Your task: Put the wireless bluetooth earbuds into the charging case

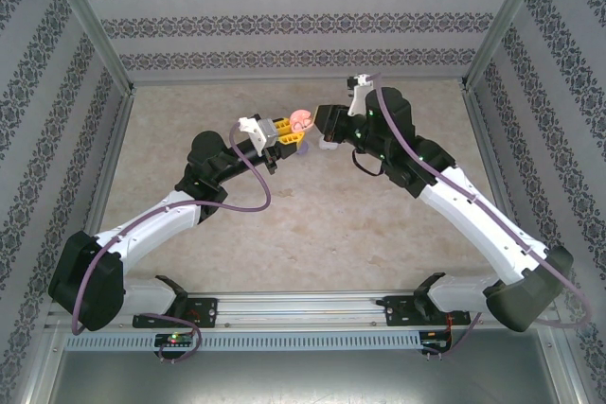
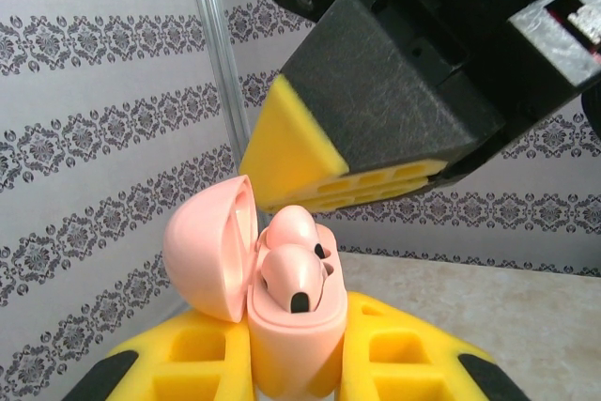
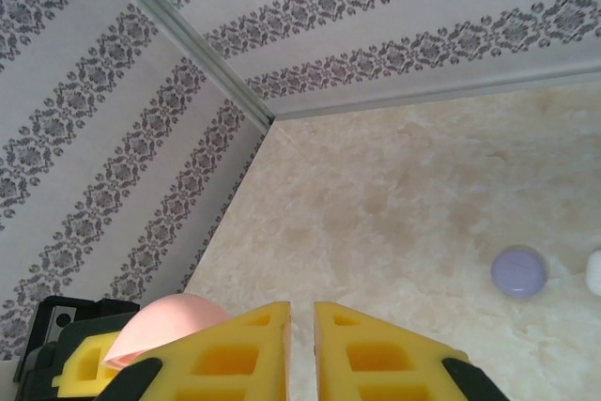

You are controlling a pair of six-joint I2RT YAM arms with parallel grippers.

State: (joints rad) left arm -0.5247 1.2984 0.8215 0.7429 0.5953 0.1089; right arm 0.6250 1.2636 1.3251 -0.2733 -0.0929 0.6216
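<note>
Left gripper (image 1: 287, 137) was clamped on the pale pink charging case (image 2: 296, 335), with a yellow finger (image 2: 441, 349) on each side of it. The case was held off the worktop (image 3: 394, 194), over its far half, roughly midway between the left and right edges. Its long axis ran along the fingers, mouth pointing out past the fingertips toward the right arm. Lid (image 2: 211, 251) was swung open to one side. Two pink earbuds (image 2: 293, 279) sat in the wells, heads out, stems hidden, small black spots showing. Right gripper (image 3: 300, 326) was close over the open case, all but closed, slit empty; contact unclear. A pale purple round item (image 3: 518, 271) lay on the worktop.
</note>
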